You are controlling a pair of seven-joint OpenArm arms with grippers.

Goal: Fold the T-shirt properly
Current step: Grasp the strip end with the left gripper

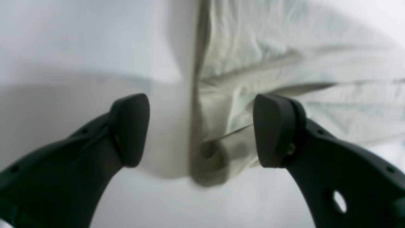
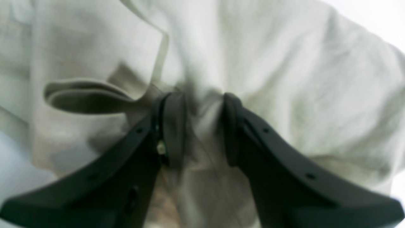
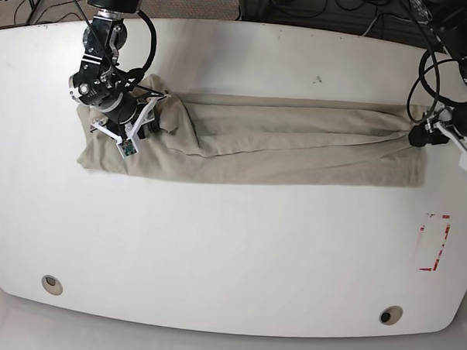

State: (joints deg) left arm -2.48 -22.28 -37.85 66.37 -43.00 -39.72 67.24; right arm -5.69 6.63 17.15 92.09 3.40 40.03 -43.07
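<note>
The T-shirt (image 3: 281,142) lies stretched as a long band across the far half of the bench (image 3: 230,252), running side to side in the base view. The right gripper (image 3: 135,124) sits on its bunched end at that view's left; the left gripper (image 3: 418,135) is at the opposite end, at the cloth's edge. A marked rectangle (image 3: 434,243) lies on the bench nearer than the left gripper
</note>
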